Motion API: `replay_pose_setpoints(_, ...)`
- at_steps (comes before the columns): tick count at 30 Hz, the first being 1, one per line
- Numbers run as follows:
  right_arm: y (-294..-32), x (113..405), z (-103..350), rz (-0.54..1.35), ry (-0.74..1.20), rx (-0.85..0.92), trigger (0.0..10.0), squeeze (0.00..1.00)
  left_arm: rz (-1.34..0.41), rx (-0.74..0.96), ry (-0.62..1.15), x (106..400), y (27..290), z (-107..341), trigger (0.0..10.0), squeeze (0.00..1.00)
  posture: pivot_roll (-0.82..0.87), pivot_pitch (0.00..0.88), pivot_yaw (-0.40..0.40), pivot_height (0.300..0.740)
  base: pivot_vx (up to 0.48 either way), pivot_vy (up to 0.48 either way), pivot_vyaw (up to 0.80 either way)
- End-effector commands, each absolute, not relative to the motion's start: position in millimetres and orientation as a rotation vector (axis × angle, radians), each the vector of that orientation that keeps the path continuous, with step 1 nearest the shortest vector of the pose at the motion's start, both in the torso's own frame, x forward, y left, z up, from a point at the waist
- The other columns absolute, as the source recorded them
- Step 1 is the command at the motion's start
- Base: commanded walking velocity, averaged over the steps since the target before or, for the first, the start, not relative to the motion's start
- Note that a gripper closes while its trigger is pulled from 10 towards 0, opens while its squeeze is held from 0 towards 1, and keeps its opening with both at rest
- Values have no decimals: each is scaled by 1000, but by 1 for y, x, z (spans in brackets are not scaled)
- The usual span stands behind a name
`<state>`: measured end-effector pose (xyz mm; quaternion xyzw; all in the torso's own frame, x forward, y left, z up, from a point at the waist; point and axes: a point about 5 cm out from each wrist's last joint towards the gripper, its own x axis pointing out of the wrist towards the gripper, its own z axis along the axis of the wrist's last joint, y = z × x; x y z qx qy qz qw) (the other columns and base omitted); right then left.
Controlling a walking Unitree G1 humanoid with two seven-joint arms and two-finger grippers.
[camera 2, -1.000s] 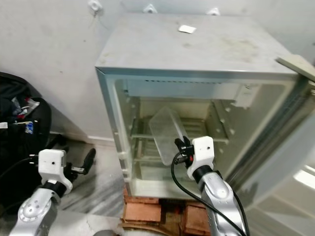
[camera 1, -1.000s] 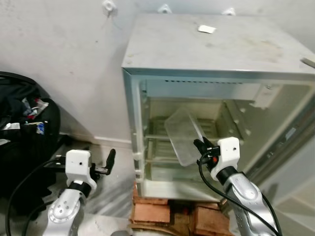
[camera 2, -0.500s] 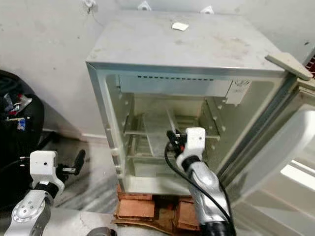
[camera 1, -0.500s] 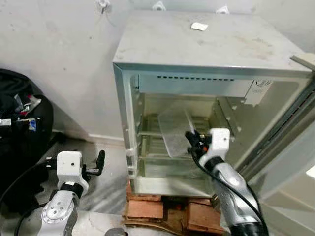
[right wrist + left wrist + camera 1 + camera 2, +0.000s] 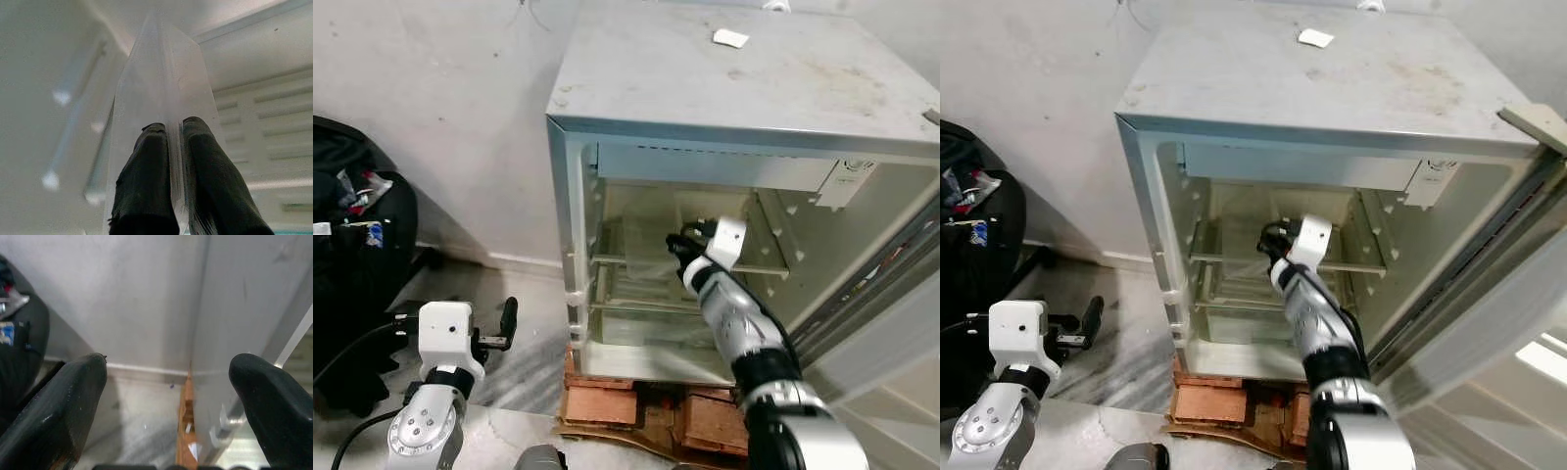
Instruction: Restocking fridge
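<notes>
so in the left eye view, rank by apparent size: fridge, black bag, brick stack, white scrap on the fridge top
1. fridge, by far
2. black bag, cut off by the frame edge
3. brick stack, partly hidden by the right arm
4. white scrap

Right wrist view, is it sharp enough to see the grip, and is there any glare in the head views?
Right wrist view: fingers are crisp, the clear tray is pale and washed out. Right eye view: bright glare on the fridge door. Left eye view: evenly lit, fridge sharp.

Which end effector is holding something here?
The right end effector, inside the fridge, pinches a clear plastic tray; the left end effector is open and holds nothing.
</notes>
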<state>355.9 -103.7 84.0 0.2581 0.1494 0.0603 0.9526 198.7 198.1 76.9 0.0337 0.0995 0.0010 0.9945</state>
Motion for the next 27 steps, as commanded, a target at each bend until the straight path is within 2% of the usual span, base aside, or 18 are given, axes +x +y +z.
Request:
replay_pose_setpoints(1,-102,360,85,87,306,591,10000,0,-4,78,204,195,195,79,10000,0,193,130,-69,740,0,0,0)
replay_pose_setpoints(7,-82,370,97,93,306,750,10000,0,0,84,202,196,194,81,10000,0,210,144,-75,740,0,0,0)
replay_pose_setpoints(8,-72,373,105,108,290,823,10000,0,0,84,204,195,193,82,10000,0,214,150,-75,740,0,0,0)
replay_pose_setpoints(16,-56,378,116,94,287,897,10000,0,15,81,213,189,191,81,10000,0,240,163,-91,740,0,0,0)
replay_pose_setpoints(17,-55,378,117,96,284,891,10000,471,18,80,214,189,191,81,10000,0,244,165,-94,740,0,0,0)
replay_pose_setpoints(18,-54,378,117,98,285,885,10000,1000,19,80,214,188,191,81,10000,0,245,166,-96,740,0,0,0)
replay_pose_setpoints(27,-53,372,106,62,316,795,10000,1000,29,79,217,188,190,82,10000,0,246,173,-104,740,0,0,0)
